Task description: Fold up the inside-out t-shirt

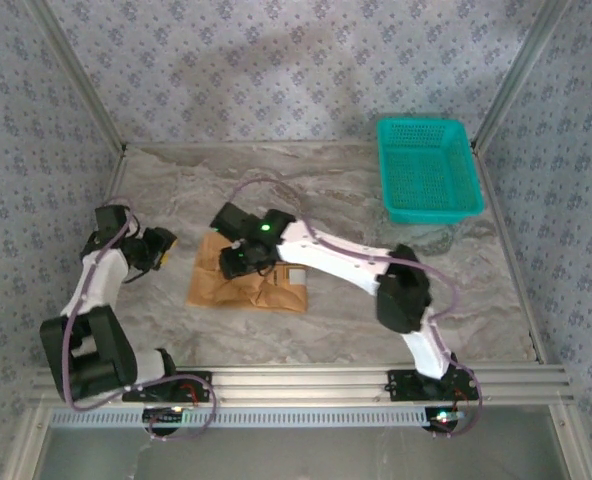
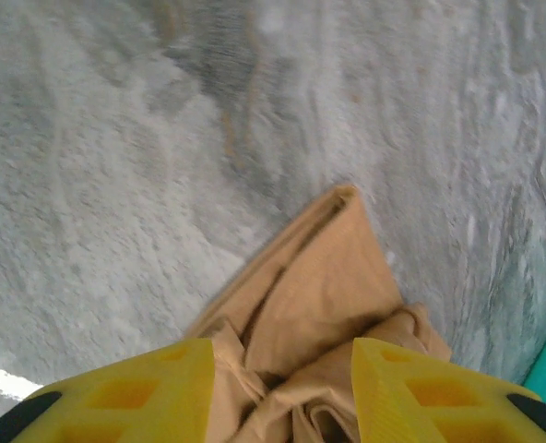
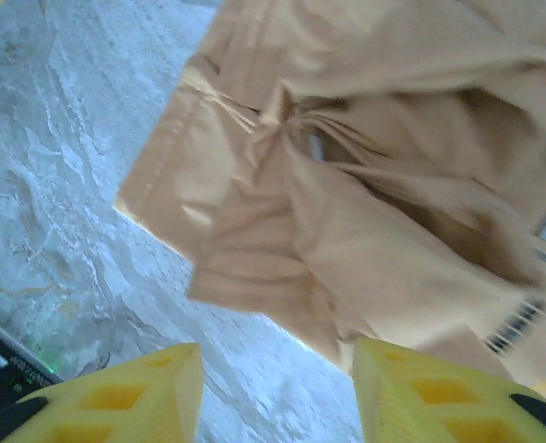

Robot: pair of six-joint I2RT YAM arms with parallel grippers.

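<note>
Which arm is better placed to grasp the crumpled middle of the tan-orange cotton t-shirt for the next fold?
Probably the right arm: the right gripper, open, hangs directly over the tan-orange cotton t-shirt. The left gripper, also open, sits off its left edge.

t-shirt (image 1: 212,286) partly hidden, right arm (image 1: 338,256) overhead

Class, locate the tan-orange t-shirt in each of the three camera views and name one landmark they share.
Top external: t-shirt left of centre on the table.
Left wrist: t-shirt lower centre.
Right wrist: t-shirt upper right, spreading wide.
Shared landmark: the grey marbled table around it.
</note>
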